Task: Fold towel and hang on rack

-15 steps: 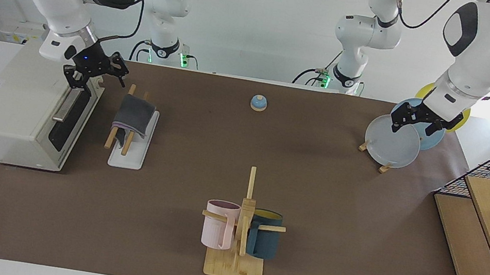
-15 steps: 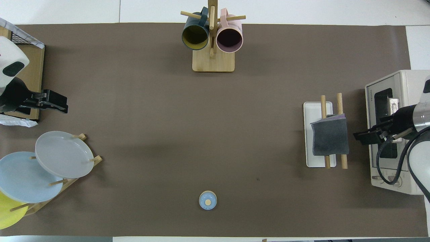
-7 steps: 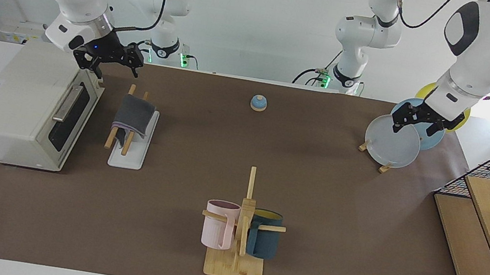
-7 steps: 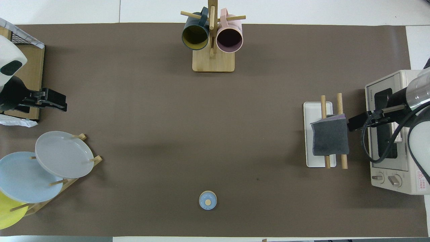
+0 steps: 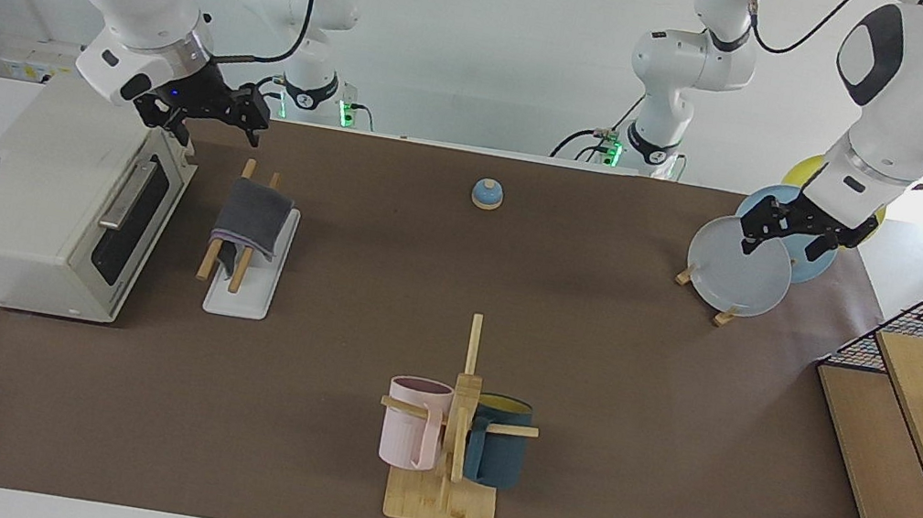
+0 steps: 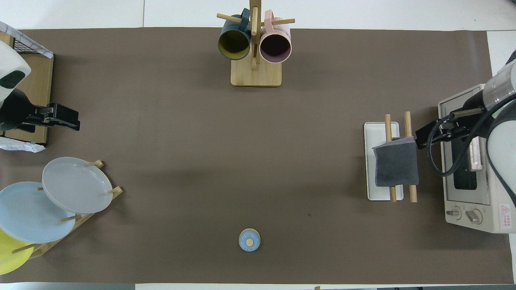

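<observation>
Towel (image 5: 251,216) was already folded and draped over the rack (image 5: 246,273), so basically done; the jaws on the right gripper (image 5: 202,111) and left gripper (image 5: 785,232) were open.

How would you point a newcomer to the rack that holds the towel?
Find the white toaster oven at the right arm's end of the table. Beside its door stands the rack: two parallel wooden rods on a white base, with the dark grey towel draped over them.
</observation>
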